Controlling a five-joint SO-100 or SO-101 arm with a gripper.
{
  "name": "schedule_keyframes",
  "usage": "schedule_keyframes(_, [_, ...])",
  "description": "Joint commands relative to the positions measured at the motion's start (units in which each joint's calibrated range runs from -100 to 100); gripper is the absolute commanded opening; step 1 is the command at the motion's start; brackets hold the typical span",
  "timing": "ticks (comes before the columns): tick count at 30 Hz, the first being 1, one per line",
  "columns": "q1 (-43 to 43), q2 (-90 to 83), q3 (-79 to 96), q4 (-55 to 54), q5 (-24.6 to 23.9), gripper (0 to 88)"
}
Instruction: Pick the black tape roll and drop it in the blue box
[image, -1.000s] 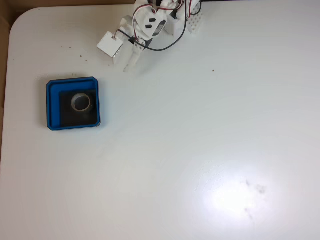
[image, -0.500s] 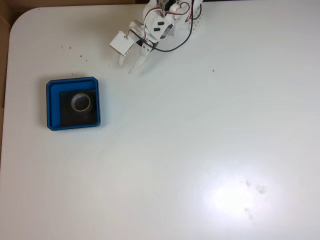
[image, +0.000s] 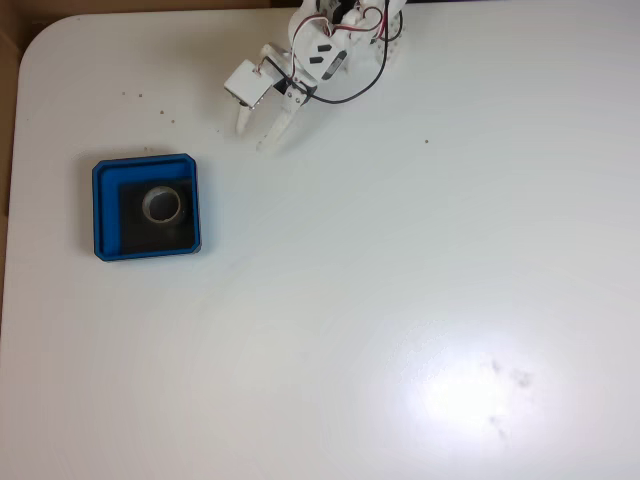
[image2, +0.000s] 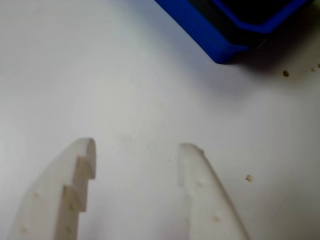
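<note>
The black tape roll (image: 161, 204) lies flat inside the blue box (image: 104, 205), resting on the dark floor a little above the middle, with its pale core facing up. Judged from this, the drop is done and what remains is clearing the arm away.

The gripper (image: 254, 132) hangs near the top of the white table (image: 400, 300) in the fixed view, well apart from the box and up and to its right. Its jaws are spread, with nothing between them. The wrist view shows the gripper (image2: 137, 147) as two pale fingers (image2: 75, 185) with bare tabletop in the gap, a corner of the blue box (image2: 220, 47) at the upper right, and a few small brown crumbs (image2: 248, 177) on the surface.

To finish well, the arm should probably travel up and away from the box, not across it, so that neither a finger nor the loose red and black wires (image: 345, 85) catch the raised rim and shift the tray. The jaws can stay apart, since nothing is left to hold. A slow, level retreat toward the base looks safest, because the fingertips appear to sit well above the table.
</note>
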Motion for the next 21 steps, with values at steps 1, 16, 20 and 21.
schedule_keyframes(1, [-4.7,-0.9,0.9,-0.7,0.3,14.9])
schedule_keyframes(16, [-44.6,-0.8,0.9,-0.7,0.1,14.0])
schedule_keyframes(20, [-48.8,-0.8,0.9,-0.6,0.2,13.8])
schedule_keyframes(21, [-48.9,-0.8,0.9,-0.6,0.2,13.7])
